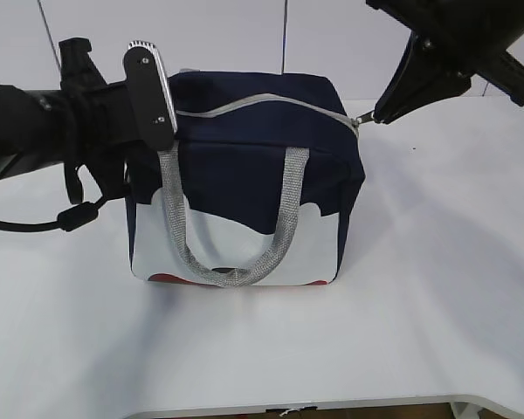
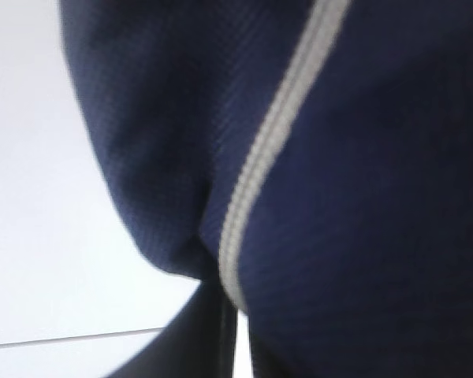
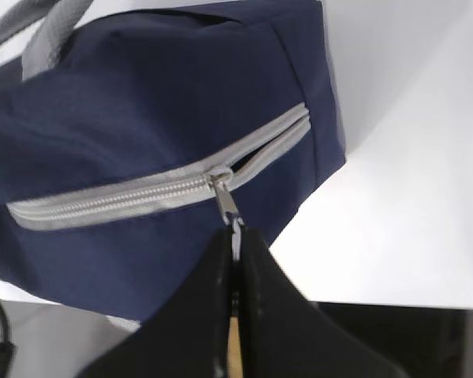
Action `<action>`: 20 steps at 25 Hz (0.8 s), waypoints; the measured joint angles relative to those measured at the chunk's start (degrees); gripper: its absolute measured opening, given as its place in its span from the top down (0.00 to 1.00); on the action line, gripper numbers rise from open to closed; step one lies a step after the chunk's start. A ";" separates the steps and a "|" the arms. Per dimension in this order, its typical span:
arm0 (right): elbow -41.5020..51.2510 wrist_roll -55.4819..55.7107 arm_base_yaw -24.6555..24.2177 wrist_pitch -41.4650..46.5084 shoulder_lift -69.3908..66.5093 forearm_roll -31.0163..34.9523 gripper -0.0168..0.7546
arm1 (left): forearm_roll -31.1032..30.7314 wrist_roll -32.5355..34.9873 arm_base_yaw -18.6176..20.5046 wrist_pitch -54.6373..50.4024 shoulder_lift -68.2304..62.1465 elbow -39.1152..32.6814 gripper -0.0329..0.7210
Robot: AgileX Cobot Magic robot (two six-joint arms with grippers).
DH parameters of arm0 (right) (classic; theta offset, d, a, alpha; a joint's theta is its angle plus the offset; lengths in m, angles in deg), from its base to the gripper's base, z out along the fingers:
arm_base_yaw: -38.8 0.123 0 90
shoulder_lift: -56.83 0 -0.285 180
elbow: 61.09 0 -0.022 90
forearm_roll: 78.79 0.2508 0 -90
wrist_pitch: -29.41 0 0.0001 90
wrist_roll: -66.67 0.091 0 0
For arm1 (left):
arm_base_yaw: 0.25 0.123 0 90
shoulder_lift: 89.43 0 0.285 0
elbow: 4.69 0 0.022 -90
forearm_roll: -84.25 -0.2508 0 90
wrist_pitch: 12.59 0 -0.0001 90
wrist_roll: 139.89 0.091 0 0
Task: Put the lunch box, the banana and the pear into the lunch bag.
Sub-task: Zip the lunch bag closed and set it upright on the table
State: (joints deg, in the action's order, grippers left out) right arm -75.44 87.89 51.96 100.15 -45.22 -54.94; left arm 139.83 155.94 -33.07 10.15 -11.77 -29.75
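In the left wrist view the lunch bag (image 2: pixel 363 157) fills the picture as blurred navy cloth cut off at the top, right and bottom edges, and whether the left gripper (image 2: pixel 229 339) pinches fabric between its closed jaws cannot be told. The ring pull (image 3: pixel 235 228) vanishes between the right gripper's (image 3: pixel 236 260) closed jaws. What lies inside the bag is hidden.

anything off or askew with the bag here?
Nothing damaged or spilled. The lunch bag stands upright on the table. Its zipper is mostly shut, with a short gap left near one end. The right gripper is shut on the ring pull; the left gripper pinches fabric at the opposite corner.
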 joint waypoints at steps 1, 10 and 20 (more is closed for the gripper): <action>0.00 1.90 0.00 0.00 0.00 0.28 0.96 | -0.02 0.00 0.00 0.02 0.00 0.00 0.98; 0.12 13.35 0.00 -7.99 0.00 13.37 0.96 | 0.50 0.00 0.00 0.22 0.00 0.00 0.98; 0.12 12.19 -0.80 -4.32 0.00 0.55 0.96 | 0.86 0.00 0.00 0.55 0.00 0.00 0.98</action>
State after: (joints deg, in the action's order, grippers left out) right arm -75.32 100.08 51.16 95.83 -45.22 -54.39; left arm 140.69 155.94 -33.07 10.71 -11.77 -29.75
